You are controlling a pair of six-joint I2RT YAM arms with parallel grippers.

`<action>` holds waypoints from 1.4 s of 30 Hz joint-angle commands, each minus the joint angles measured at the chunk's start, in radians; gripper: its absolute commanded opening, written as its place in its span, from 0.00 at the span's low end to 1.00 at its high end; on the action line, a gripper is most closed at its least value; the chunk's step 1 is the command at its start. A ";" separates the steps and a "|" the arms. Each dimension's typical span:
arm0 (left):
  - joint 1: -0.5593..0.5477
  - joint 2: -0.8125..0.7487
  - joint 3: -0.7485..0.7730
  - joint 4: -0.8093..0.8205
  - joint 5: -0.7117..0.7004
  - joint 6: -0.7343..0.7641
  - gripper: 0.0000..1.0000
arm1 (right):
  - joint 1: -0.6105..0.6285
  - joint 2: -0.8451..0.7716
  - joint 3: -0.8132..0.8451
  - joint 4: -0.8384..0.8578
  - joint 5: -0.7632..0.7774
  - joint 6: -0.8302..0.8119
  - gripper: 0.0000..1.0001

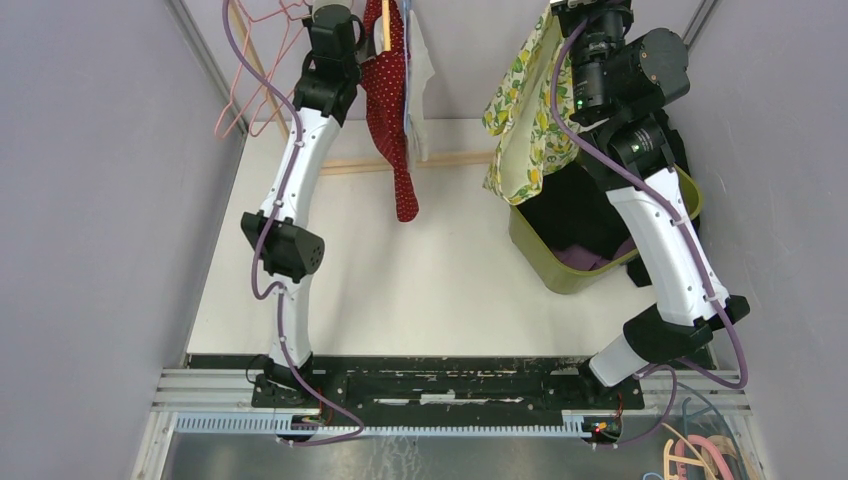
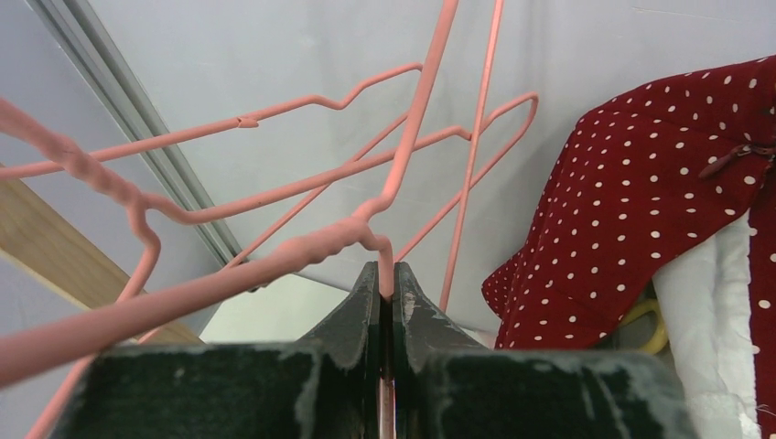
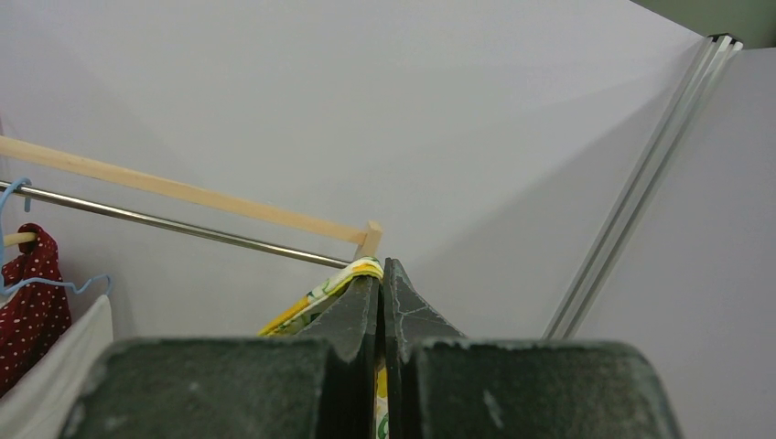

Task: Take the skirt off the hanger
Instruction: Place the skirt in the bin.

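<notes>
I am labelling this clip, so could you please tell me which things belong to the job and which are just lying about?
Job: skirt, in the shut right gripper; pink hanger, in the shut left gripper.
Lying about: red dotted garment; white cloth; green bin; rail.

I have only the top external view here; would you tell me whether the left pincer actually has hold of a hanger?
Observer: Yes. In the left wrist view the left pincer is shut on the pink hanger, right beside its twisted neck.
Operator: Thank you. And what about the right pincer?
Observer: The right wrist view shows the right pincer shut on a fold of the lemon-print skirt.
Operator: Is there another hanger on the rail?
Observer: A blue hanger hooks over the metal rail, next to the red polka-dot garment.
</notes>
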 commanded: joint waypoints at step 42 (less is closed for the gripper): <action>0.050 0.000 0.053 0.080 0.169 -0.076 0.03 | -0.009 0.021 0.059 0.062 -0.042 0.036 0.01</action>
